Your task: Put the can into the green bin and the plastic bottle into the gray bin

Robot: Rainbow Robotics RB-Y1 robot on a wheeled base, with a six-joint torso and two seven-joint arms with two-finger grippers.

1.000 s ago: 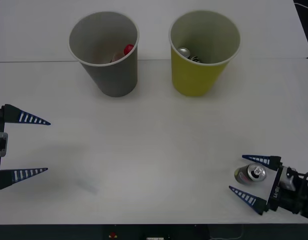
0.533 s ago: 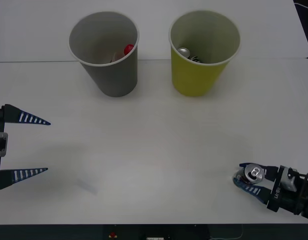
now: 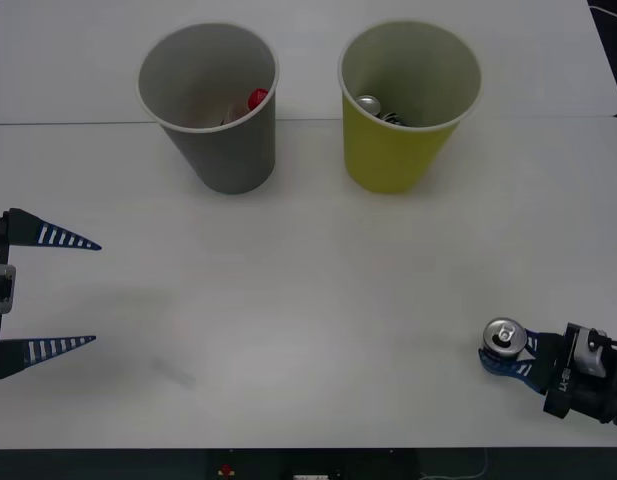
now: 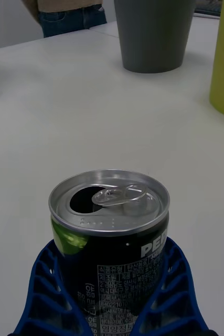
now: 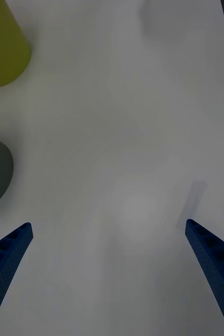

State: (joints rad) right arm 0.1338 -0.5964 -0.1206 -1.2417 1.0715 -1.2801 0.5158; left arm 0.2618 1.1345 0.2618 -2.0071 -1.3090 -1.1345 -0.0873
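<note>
We count two bins on the table (image 3: 308, 300): gray bin (image 3: 210, 100) at 11 o'clock, green bin (image 3: 406, 100) at 1 o'clock, well apart from the grippers. One can (image 3: 503, 340) at 4 o'clock, upright, clenched between the right gripper's (image 3: 510, 358) blue fingers (image 4: 43, 294); tab and open mouth show from the right wrist cam. Inside the gray bin sits sth w/ a red cap, mostly hidden; inside the green bin sth silver, too hidden to name. Right arm cut off at the frame edge, reaching in low from 4 o'clock. Left gripper (image 3: 48, 292) parked at 9 o'clock, fingers spread wide, grasping nothing.
</note>
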